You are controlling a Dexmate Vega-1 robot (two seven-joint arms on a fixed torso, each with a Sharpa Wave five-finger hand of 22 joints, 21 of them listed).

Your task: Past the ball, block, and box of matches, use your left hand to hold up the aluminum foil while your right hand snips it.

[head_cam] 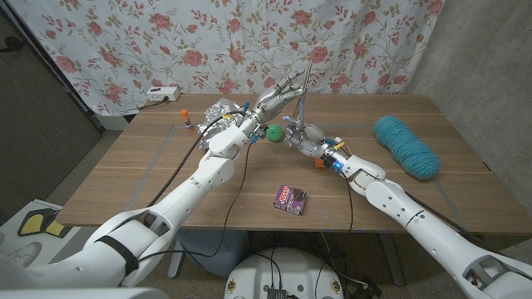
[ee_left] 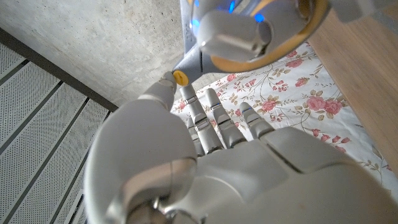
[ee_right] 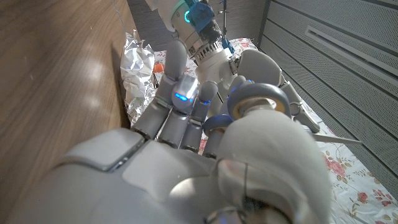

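Note:
The crumpled aluminum foil (head_cam: 218,111) (ee_right: 138,70) lies on the table at the back, beside my left forearm. My left hand (head_cam: 279,100) (ee_left: 205,155) is raised above the table past the foil, fingers spread, pinching the scissors between thumb and finger. My right hand (head_cam: 307,135) (ee_right: 186,143) grips grey scissors (head_cam: 304,90) (ee_right: 256,99), blades pointing up beside the left hand's fingers. The green ball (head_cam: 273,133) sits between the two hands. An orange block (head_cam: 318,164) peeks out under my right wrist. The purple box of matches (head_cam: 291,198) lies nearer the front edge.
A teal yarn skein (head_cam: 406,146) lies at the right of the wooden table (head_cam: 150,178). A glue stick (head_cam: 184,119) lies at the back left. A white power strip (head_cam: 162,93) sits by the floral curtain behind the table.

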